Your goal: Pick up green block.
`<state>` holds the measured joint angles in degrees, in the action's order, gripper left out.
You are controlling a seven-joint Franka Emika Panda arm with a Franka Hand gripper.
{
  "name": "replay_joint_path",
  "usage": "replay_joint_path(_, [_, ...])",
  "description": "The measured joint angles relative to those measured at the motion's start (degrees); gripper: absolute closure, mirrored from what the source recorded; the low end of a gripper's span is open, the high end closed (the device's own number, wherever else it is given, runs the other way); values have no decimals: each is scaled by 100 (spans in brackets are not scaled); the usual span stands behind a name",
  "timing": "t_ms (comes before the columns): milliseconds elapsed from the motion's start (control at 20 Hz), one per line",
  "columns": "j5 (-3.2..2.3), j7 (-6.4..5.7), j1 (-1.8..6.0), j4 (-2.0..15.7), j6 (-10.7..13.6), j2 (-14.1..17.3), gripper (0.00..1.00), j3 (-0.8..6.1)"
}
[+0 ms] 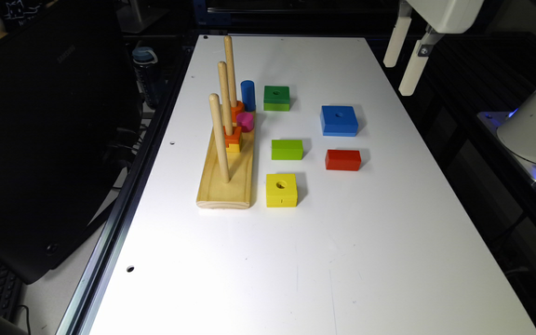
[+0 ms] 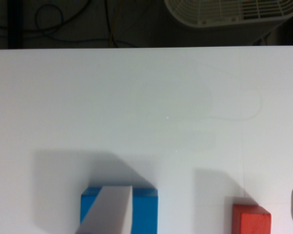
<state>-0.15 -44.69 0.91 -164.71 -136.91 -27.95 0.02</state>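
Gripper [image 1: 405, 60] raised, fingers apart, empty | approach step | green block [image 1: 277, 97] well off, beyond blue square block [image 1: 339, 120] | next: travel over, descend.

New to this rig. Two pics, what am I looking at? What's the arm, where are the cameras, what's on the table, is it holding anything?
The white machine at the exterior view's upper right is a Franka Panda arm; its gripper hangs above the white table, its two pale fingers apart with nothing between them.

One picture comes from a camera off the arm, the other from a camera on its wrist, looking down at the table.

On the table: a wooden peg stand with some pieces on it, a blue cylinder, the green block with a centre hole, a plain lime-green block, a yellow block, a blue block and a red block. The wrist view catches the blue and red ones.
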Motion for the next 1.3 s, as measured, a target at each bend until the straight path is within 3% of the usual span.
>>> replay_joint_path(1100, [0,0,4,-1,0,-4,0,0])
replay_joint_path(1300, [-11,43,82,12,-7,-13,0,0])
